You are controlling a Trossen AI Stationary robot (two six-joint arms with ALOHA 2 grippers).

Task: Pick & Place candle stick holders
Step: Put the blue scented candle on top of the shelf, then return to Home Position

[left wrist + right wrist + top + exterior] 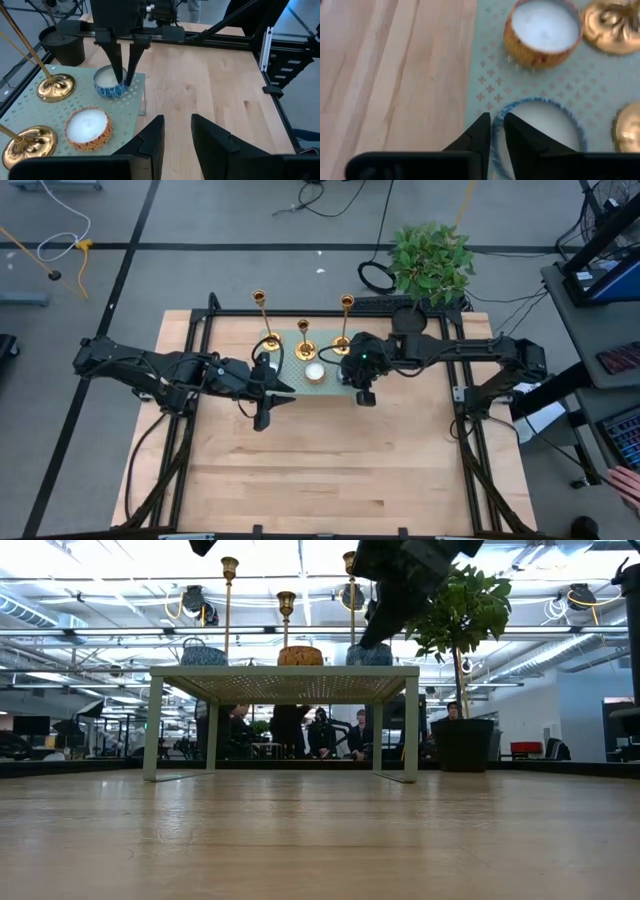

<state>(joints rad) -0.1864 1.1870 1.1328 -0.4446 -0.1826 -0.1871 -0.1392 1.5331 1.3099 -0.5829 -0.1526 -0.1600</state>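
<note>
Three gold candle stick holders stand upright by their bases on a pale green perforated stand (335, 386): left (261, 315), middle (304, 338), right (345, 320). Two of their bases show in the left wrist view (56, 87) (27, 142). A blue-patterned candle cup (107, 85) with white wax stands at the stand's right end. My right gripper (496, 120) is shut on its rim. An orange-sided candle (87, 127) stands next to it. My left gripper (176, 125) is open and empty by the stand's near edge. My right gripper holds the blue candle cup by its rim (501, 111) on the side toward the table's near edge, one finger inside the cup over the wax and one outside. The fingers (117, 67) point down from above. The cup stands upright with its bottom on the stand.
A potted green plant (432, 260) stands at the table's far right. The bare wooden table top (330, 470) stretches from the stand toward the near edge. People show in the room behind the stand in the low view (320, 730).
</note>
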